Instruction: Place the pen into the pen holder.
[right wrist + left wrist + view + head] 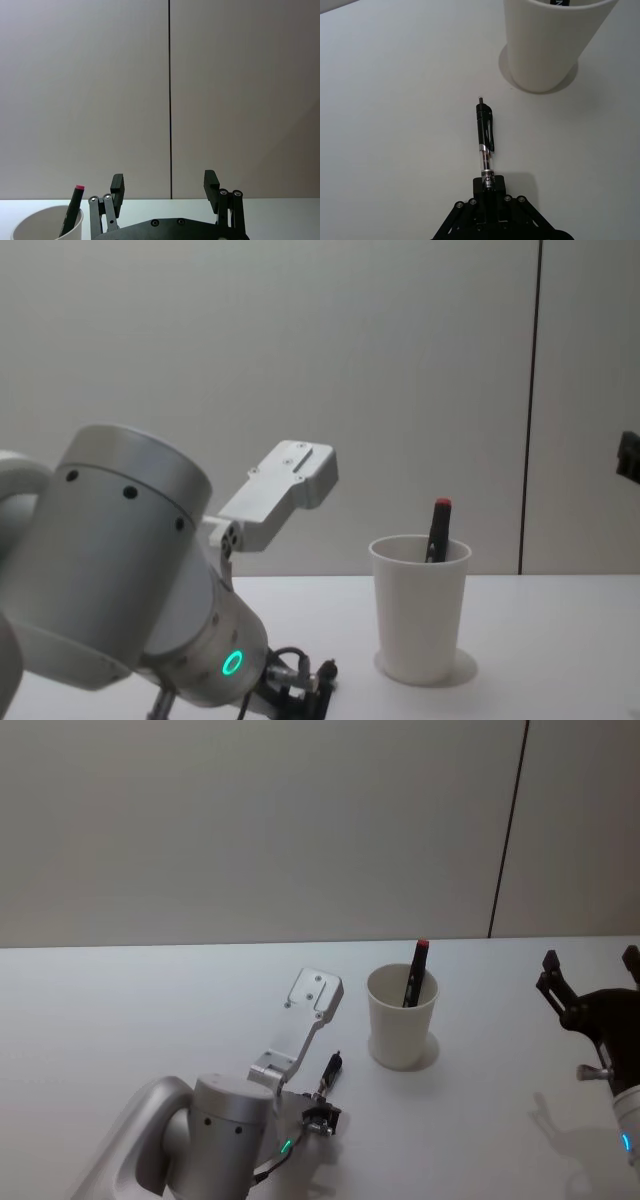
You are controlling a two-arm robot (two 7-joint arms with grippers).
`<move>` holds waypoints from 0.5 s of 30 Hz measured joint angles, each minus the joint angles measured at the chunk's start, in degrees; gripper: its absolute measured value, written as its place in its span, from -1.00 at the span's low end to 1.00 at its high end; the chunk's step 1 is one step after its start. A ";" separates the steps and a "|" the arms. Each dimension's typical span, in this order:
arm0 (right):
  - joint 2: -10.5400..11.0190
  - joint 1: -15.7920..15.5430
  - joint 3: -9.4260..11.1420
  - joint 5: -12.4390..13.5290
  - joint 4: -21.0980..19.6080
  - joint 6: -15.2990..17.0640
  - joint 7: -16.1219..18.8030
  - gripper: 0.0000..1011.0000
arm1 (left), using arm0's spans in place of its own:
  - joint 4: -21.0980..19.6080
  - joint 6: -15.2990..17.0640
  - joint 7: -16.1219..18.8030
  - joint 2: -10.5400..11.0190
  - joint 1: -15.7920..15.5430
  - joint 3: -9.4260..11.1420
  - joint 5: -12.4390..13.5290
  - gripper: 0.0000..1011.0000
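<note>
- Currently the task looks about half done: the pen (485,135) is gripped but not yet in the holder (402,1020).
- The left gripper (489,186) sits low over the near middle of the table (150,1010). It pinches one end of the black pen, and the rest of the pen sticks out toward the holder.
- The pen lies almost flat and close to the table. Whether it touches the surface cannot be told.
- The holder is a plain white paper cup standing upright. It is near the pen's free end, to its far right, with bare table between the two.
- A red-tipped pen (415,972) stands inside the holder. It leans on the far side of the rim, with its tip poking above it.
- The right gripper (590,970) hangs at the right edge of the scene, above the table. Its fingers are spread and it holds nothing. It is well apart from the holder and seems idle.
- What is left, as a judgement: lift the pen, tip it upright, carry it over the rim and let go.
- The opening has room beside the red-tipped pen. The light cup could tip if the pen or gripper knocks its wall.
</note>
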 joint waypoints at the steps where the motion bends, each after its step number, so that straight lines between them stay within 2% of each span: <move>1: 0.00 0.00 0.00 0.00 0.00 0.00 0.00 0.98 | -0.28 -0.01 -0.09 0.01 0.09 -0.04 0.10 -0.73; 15: 0.00 0.00 0.00 0.00 0.00 0.00 0.00 0.98 | -2.96 -1.70 -0.76 0.30 1.09 -0.54 1.85 -0.73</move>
